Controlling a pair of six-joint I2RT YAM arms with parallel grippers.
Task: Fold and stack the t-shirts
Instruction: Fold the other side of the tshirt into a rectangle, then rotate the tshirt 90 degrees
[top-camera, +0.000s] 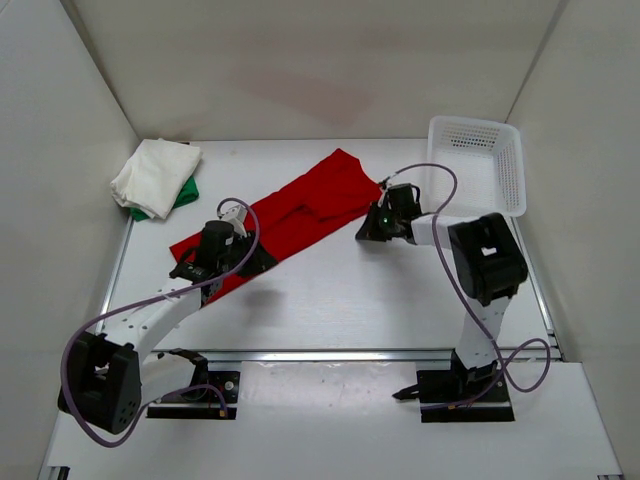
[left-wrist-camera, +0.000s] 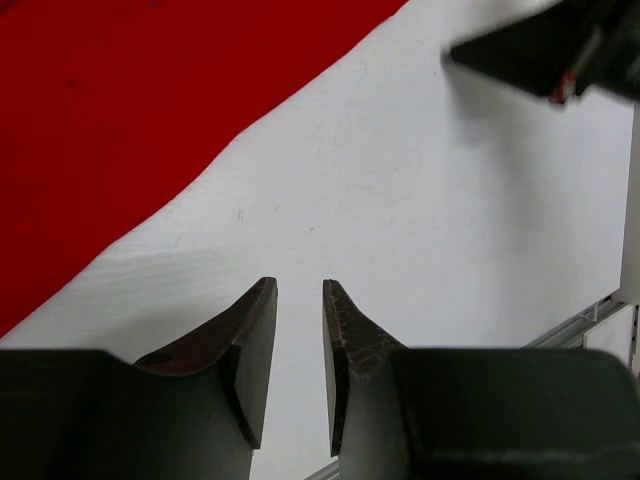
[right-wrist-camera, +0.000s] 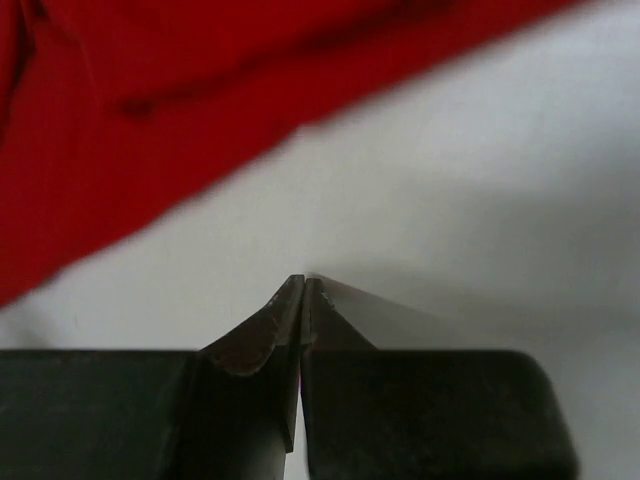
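Two empty claws just off the red t-shirt (top-camera: 300, 210): left claw (left-wrist-camera: 300, 285) narrowly open, right claw (right-wrist-camera: 304, 280) closed.

On the table (top-camera: 350, 300), the spread t-shirt (top-camera: 300, 215) lies mid-frame; folded t-shirts (top-camera: 155, 178) sit stacked upper left; basket (top-camera: 478, 165) upper right.

Red t-shirt (top-camera: 310, 205): folded lengthwise into a long band, lying flat and diagonal on the tabletop (top-camera: 350, 300), from left of centre toward the far edge.
Off-white t-shirt (top-camera: 155, 172): folded bundle in the far-left corner, resting on the green one.
Green t-shirt (top-camera: 186, 193): folded, mostly covered, edges showing beneath.
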